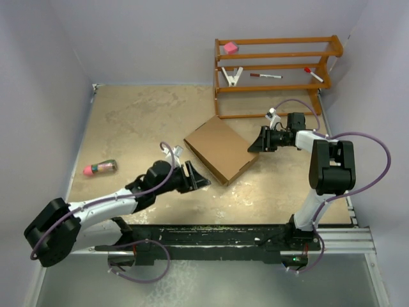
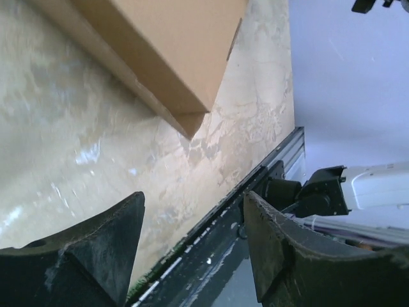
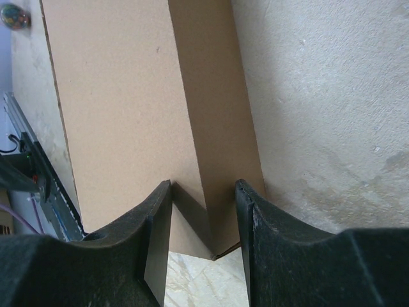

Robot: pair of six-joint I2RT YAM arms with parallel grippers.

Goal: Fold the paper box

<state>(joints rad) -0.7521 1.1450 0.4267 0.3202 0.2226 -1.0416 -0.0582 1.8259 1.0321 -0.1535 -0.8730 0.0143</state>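
The paper box [image 1: 220, 148] is a shallow brown cardboard box lying closed and flat in the middle of the table, turned like a diamond. My left gripper [image 1: 199, 180] hovers just off its near-left side, open and empty. In the left wrist view the box [image 2: 160, 45] lies ahead of the spread fingers [image 2: 192, 198], well apart from them. My right gripper [image 1: 254, 144] is at the box's right corner. In the right wrist view its jaws [image 3: 204, 185] stand apart astride that corner, one tip over the top face [image 3: 115, 96], the other over the side wall.
A wooden rack [image 1: 275, 67] at the back right holds a pink block [image 1: 230, 47], a white clip [image 1: 232, 77] and two markers [image 1: 265, 75]. A pink-and-green bottle [image 1: 100, 168] lies at the left. A black rail [image 1: 211, 233] runs along the near edge.
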